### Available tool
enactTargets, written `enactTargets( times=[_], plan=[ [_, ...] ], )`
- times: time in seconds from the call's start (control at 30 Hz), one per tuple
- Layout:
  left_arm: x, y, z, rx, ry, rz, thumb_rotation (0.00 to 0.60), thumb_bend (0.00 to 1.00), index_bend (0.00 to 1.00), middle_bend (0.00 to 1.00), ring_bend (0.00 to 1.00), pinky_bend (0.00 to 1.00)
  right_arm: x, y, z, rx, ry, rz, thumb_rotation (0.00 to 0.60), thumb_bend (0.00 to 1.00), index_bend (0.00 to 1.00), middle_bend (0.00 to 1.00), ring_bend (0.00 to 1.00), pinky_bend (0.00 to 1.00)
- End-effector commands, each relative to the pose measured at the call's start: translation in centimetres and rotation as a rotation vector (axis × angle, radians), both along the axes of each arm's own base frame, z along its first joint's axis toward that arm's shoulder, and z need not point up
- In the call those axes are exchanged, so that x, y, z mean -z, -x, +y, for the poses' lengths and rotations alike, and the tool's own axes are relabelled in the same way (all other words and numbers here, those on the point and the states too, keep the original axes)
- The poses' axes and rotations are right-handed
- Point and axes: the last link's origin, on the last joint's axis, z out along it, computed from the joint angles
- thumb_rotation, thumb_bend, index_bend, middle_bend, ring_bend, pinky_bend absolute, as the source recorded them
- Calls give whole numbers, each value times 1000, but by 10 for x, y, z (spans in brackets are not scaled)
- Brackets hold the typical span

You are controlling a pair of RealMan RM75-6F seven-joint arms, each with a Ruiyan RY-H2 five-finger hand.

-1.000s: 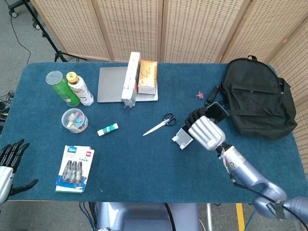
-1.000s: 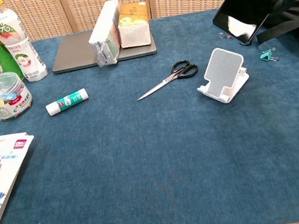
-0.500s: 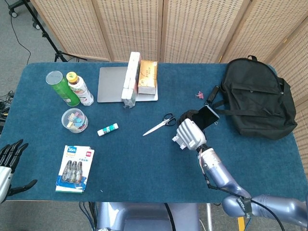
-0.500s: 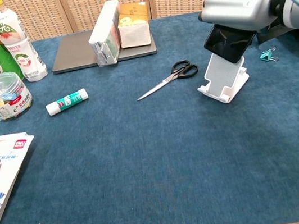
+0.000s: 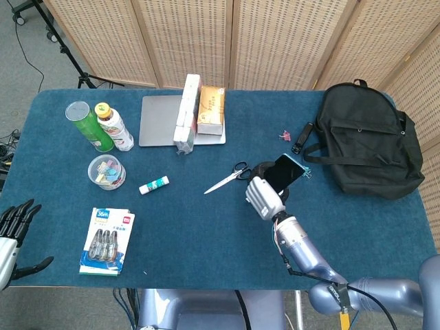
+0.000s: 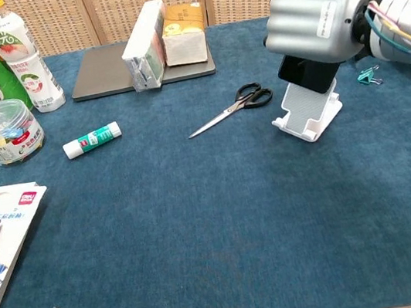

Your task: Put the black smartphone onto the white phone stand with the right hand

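My right hand (image 5: 263, 196) (image 6: 316, 15) grips the black smartphone (image 5: 282, 172) (image 6: 307, 75), fingers wrapped around it. The phone is tilted, its lower end in the air at the upper part of the white phone stand's back. In the head view the hand covers the stand. The phone's lower edge does not yet rest in the stand's lip. My left hand (image 5: 14, 230) hangs open over the table's near left corner, holding nothing.
Scissors (image 6: 233, 107) (image 5: 229, 178) lie just left of the stand. A black backpack (image 5: 368, 137) and small clips (image 6: 368, 76) sit to its right. Laptop with boxes (image 5: 182, 118), bottles (image 5: 103, 126), clip jar (image 5: 106, 171), glue stick (image 5: 153, 184) and a card pack (image 5: 106, 240) occupy the left half.
My right hand carried the phone from near the backpack leftward and down to the stand. The phone's lower end now overlaps the stand's back. The left hand stayed still.
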Motion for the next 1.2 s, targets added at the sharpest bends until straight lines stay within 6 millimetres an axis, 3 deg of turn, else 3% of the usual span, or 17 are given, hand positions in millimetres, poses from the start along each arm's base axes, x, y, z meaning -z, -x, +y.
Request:
enactTargets(
  times=[0.03, 0.67, 1.2],
  plan=[
    [0, 0, 0, -2, -1, -1, 600, 0, 0, 0, 0, 0, 5, -1, 3, -22, -10, 38, 600, 311, 582, 516, 457, 410],
    [0, 1, 1, -7, 4, 2, 600, 0, 0, 0, 0, 0, 33, -16, 11, 15, -30, 94, 600, 311, 582, 496, 457, 410],
    [0, 1, 1, -10, 0, -3, 600, 0, 0, 0, 0, 0, 54, -10, 19, 16, -48, 162, 600, 311, 582, 492, 457, 410]
  ],
)
